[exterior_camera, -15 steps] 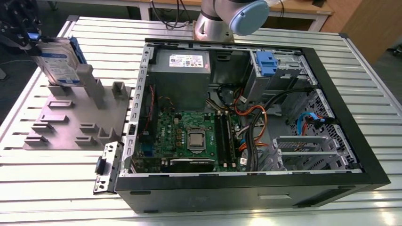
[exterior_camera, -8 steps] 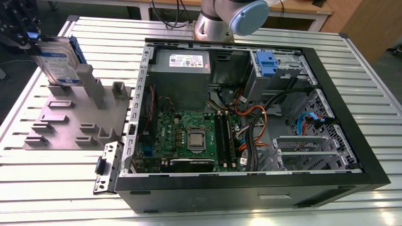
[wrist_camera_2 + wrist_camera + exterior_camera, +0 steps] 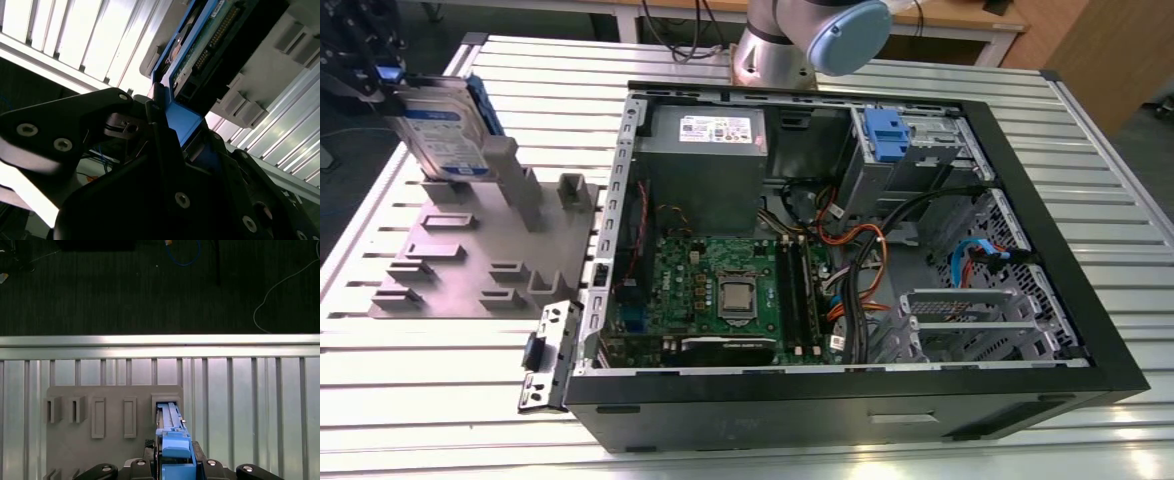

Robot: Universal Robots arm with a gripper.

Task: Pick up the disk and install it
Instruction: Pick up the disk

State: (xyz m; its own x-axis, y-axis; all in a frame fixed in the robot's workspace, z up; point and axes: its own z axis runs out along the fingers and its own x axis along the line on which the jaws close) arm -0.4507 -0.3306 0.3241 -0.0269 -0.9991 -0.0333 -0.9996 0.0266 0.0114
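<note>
The disk (image 3: 444,135) stands upright at the exterior view's far left, a silver drive with a white and blue label and a blue bracket. Its lower end sits at a slot of the grey holder block (image 3: 467,250). My black gripper (image 3: 394,90) is at the disk's upper end, shut on it. In the first wrist view the disk (image 3: 170,422) runs edge-on from the gripper (image 3: 175,462) into the holder block's (image 3: 115,440) end slot. In the second wrist view the blue bracket of the disk (image 3: 182,122) lies clamped between the dark fingers (image 3: 160,130).
An open black computer case (image 3: 854,400) lies flat to the exterior view's right of the block, showing a motherboard (image 3: 720,290), a grey power supply (image 3: 707,150), cables and a drive bay with a blue tab (image 3: 887,135). The arm's base (image 3: 787,45) stands behind it on the slatted aluminium table (image 3: 440,400).
</note>
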